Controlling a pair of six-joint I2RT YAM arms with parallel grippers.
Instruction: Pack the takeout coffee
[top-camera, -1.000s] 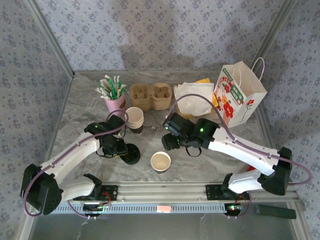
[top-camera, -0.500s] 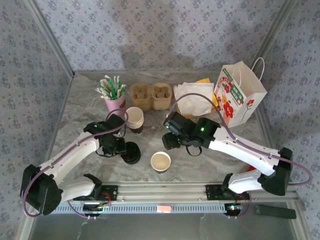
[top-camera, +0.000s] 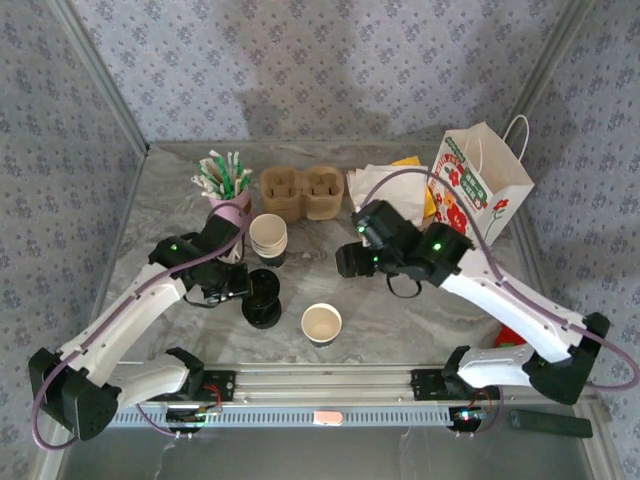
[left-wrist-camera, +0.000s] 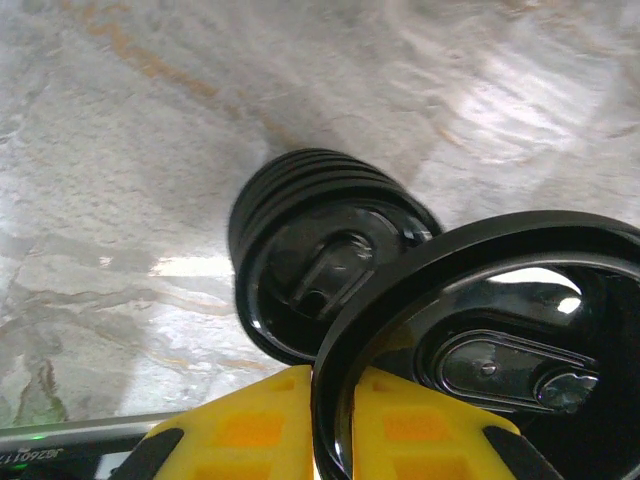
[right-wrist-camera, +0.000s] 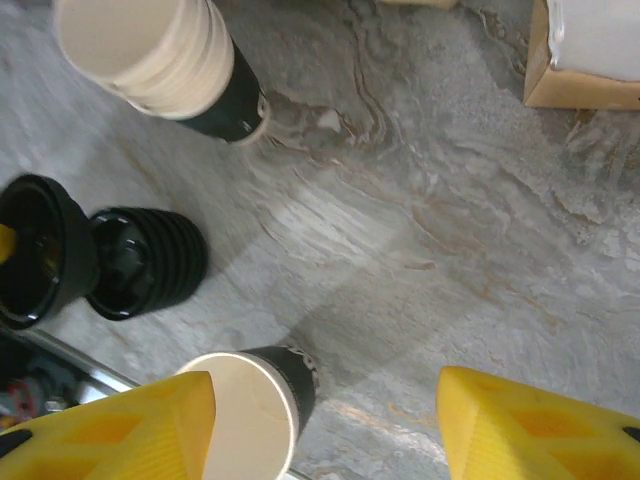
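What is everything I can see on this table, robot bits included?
paper bag: one, white with red flowers, far right, upright.
napkins: one pile, white, left of the paper bag.
cup carrier: one, brown cardboard, far middle.
pink cup: one, holding green-and-white wrapped sticks, far left.
cup stack: one, cream rims and dark sides, in front of the cup carrier.
single cup: one, open, cream inside, near middle.
lid stack: one, black, left of the single cup.
loose lid: one, black, beside the lid stack.
table: one, grey marbled.
left gripper: yellow pads, shut on the loose lid's rim.
right gripper: yellow pads, open, holding nothing, near the single cup.
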